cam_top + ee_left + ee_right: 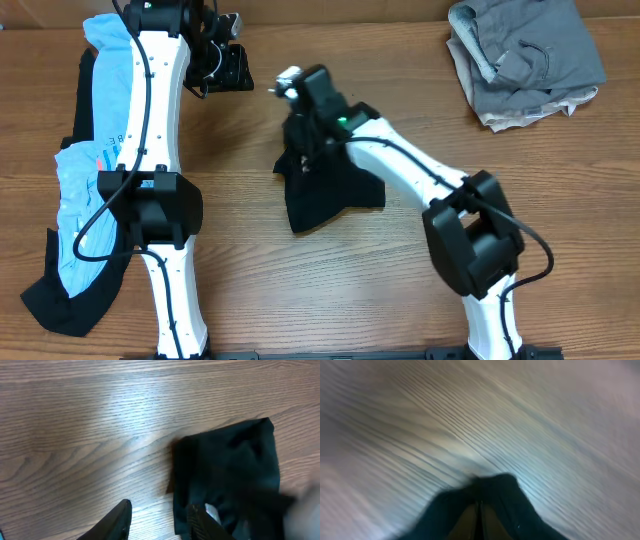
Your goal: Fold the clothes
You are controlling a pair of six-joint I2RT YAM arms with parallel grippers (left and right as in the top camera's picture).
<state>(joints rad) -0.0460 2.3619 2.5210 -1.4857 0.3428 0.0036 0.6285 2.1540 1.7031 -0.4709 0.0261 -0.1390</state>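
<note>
A small, bunched-up black shirt [322, 197] lies in the middle of the table. My right gripper [300, 148] comes down on its upper edge. In the blurred right wrist view that gripper [480, 506] is shut, with black cloth [512, 497] pinched between its fingers. My left gripper [228, 68] hovers over bare wood at the back left of the shirt. It stands open [160, 516] with nothing between its fingers. The shirt [235, 460] and its white label [213, 513] lie just right of the right finger. A light-blue printed tee [95, 170] lies at the far left.
A grey and beige pile of clothes [525, 60] sits at the back right corner. A black garment [60, 295] lies under the blue tee along the left edge, partly covered by the left arm [150, 150]. The right arm [440, 200] crosses the table's right half.
</note>
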